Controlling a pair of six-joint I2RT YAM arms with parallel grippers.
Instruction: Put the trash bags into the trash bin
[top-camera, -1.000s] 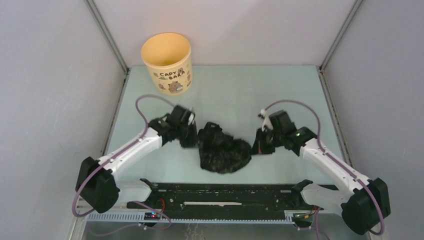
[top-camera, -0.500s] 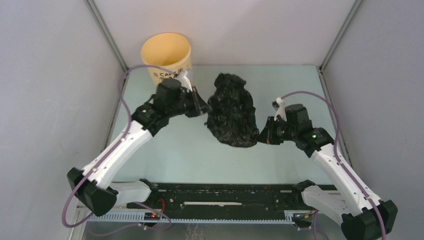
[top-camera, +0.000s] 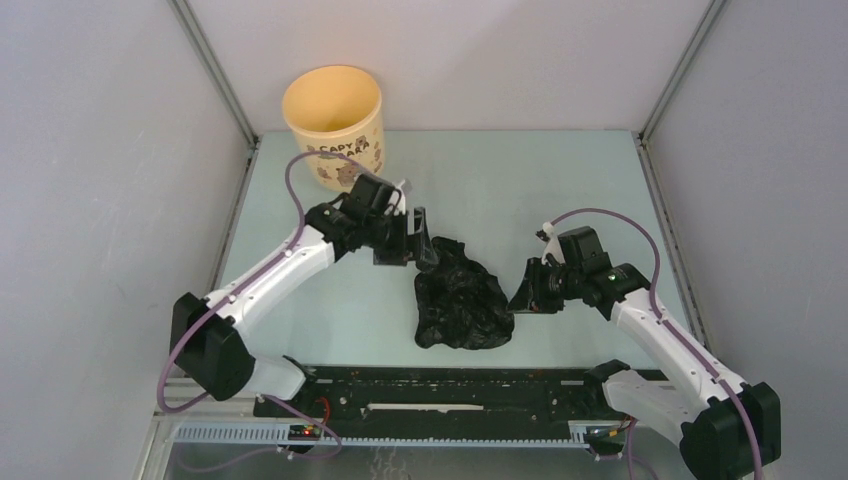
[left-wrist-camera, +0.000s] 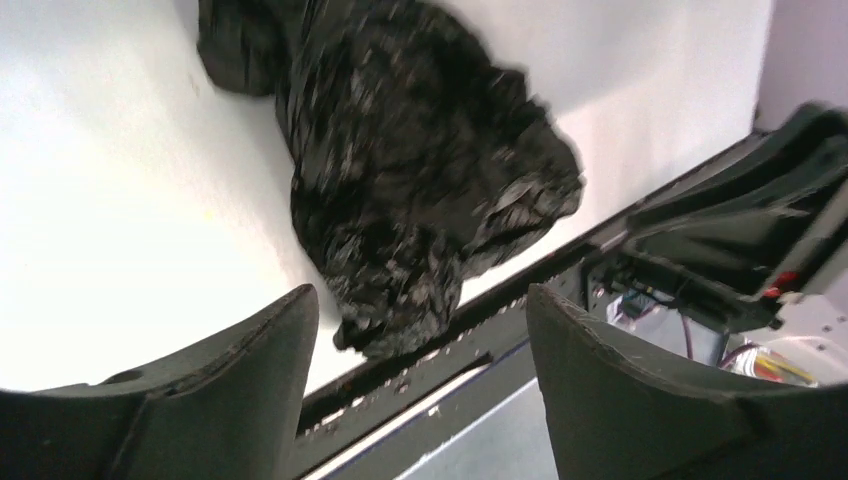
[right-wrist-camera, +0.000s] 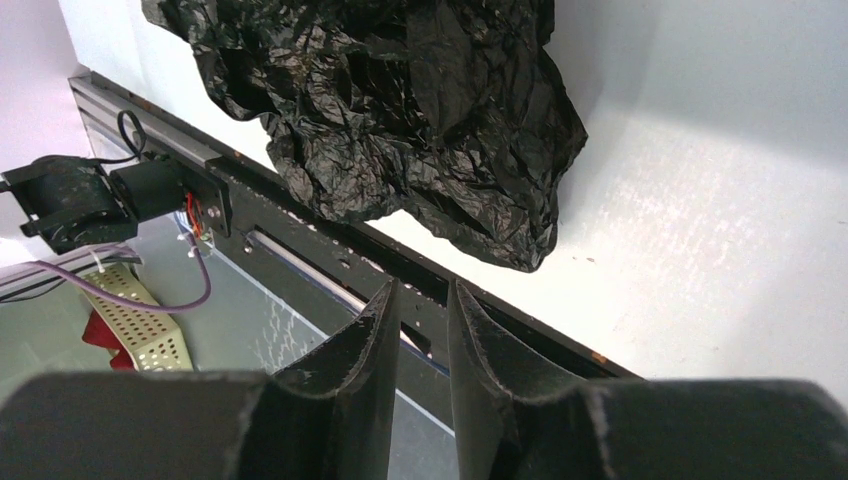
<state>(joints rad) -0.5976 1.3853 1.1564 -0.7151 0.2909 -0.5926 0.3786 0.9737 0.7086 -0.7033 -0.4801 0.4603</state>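
A crumpled glossy black trash bag (top-camera: 462, 302) lies loose on the pale table, between my two arms and near the front rail. The pale yellow trash bin (top-camera: 334, 122) stands upright at the back left, its inside showing no bag. My left gripper (top-camera: 415, 240) hovers at the bag's upper left edge with its jaws wide apart and nothing in them; its wrist view shows the bag (left-wrist-camera: 400, 180) beyond the gripper (left-wrist-camera: 420, 300). My right gripper (top-camera: 521, 292) sits just right of the bag, jaws a narrow gap apart and empty. The bag (right-wrist-camera: 400, 110) lies ahead of that gripper (right-wrist-camera: 422, 292).
A black rail (top-camera: 440, 385) with wiring runs along the table's near edge, close to the bag. Grey walls and metal corner posts (top-camera: 215, 75) enclose the table. The bin stands just behind my left arm's purple cable (top-camera: 300, 165).
The bag, held up between both grippers half a second ago, has dropped onto the table. Both grippers have opened, the left widely, and both arms have come back, the left one rising.
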